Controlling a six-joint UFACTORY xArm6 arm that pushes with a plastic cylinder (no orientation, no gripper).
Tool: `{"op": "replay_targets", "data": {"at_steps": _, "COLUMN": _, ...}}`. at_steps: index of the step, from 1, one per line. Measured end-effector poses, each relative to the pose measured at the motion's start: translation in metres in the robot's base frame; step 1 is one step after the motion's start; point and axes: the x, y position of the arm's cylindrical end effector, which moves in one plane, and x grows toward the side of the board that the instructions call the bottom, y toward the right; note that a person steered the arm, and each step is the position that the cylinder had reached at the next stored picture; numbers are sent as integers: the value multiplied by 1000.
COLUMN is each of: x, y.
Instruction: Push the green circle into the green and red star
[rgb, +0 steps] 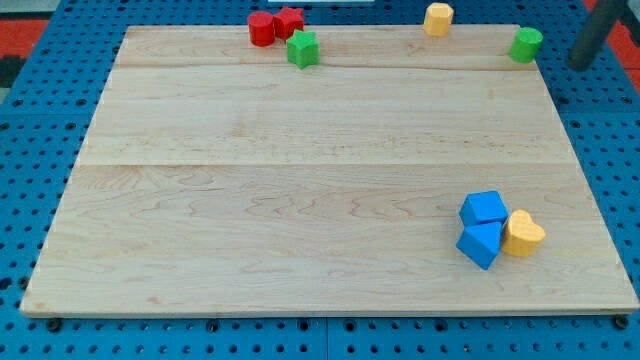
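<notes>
The green circle stands near the board's top right corner. The green star sits at the top edge left of centre, touching the red star above it. A red circle touches the red star's left side. My tip is the lower end of the dark rod at the view's top right. It is just off the board's right edge, a short way right of the green circle and apart from it.
A yellow block sits at the board's top edge between the green star and the green circle. Two blue blocks and a yellow heart cluster at the lower right. The wooden board lies on blue pegboard.
</notes>
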Motion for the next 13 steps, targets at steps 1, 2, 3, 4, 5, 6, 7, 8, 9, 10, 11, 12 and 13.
{"op": "replay_targets", "data": {"at_steps": 1, "x": -25, "y": -17}}
{"op": "replay_targets", "data": {"at_steps": 2, "x": -7, "y": -116}}
{"op": "replay_targets", "data": {"at_steps": 3, "x": 10, "y": -93}}
{"op": "replay_targets", "data": {"at_steps": 4, "x": 34, "y": -124}}
{"op": "replay_targets", "data": {"at_steps": 5, "x": -49, "y": -224}}
{"op": "replay_targets", "data": {"at_steps": 6, "x": -49, "y": -243}}
{"op": "replay_targets", "data": {"at_steps": 7, "x": -8, "y": -170}}
{"op": "replay_targets", "data": {"at_steps": 8, "x": -40, "y": -101}}
{"op": "replay_targets", "data": {"at_steps": 9, "x": -56, "y": -101}}
{"op": "replay_targets", "data": {"at_steps": 10, "x": -56, "y": -156}}
{"op": "replay_targets", "data": {"at_steps": 11, "x": -10, "y": -229}}
{"op": "replay_targets", "data": {"at_steps": 12, "x": 59, "y": -264}}
{"op": "replay_targets", "data": {"at_steps": 13, "x": 61, "y": -309}}
